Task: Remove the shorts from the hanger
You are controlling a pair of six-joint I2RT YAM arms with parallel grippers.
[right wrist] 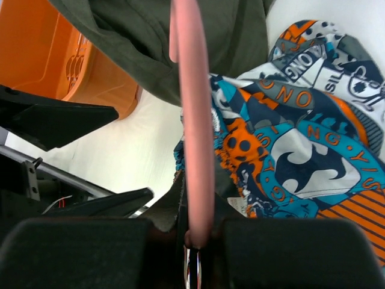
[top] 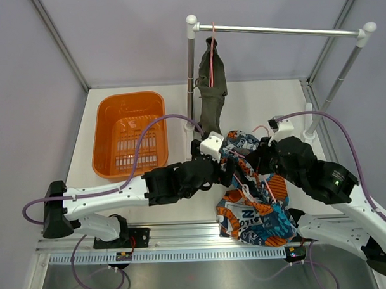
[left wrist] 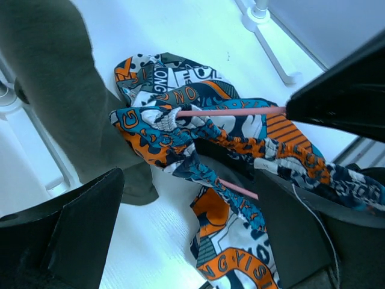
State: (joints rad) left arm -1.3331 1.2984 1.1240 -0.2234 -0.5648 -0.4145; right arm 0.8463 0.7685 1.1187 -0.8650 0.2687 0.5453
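The printed shorts (top: 255, 202) hang bunched above the table, still threaded on a pink hanger (top: 265, 185). My right gripper (top: 260, 158) is shut on that hanger's pink bar (right wrist: 192, 120), with the print cloth (right wrist: 301, 138) just to its right. My left gripper (top: 230, 168) is open beside the shorts' waistband. In the left wrist view the printed shorts (left wrist: 198, 150) and the pink bar (left wrist: 228, 111) lie between my spread fingers (left wrist: 78, 235). The olive-green shorts (top: 212, 87) hang from a second pink hanger (top: 211, 49) on the rack rod, and also show in the wrist views (left wrist: 54, 90) (right wrist: 138, 42).
An orange basket (top: 100, 122) stands at the back left and shows in the right wrist view (right wrist: 36, 54). The clothes rack (top: 284, 31) spans the back, with its left post (top: 190, 75) next to the olive shorts and a right leg (top: 334, 89).
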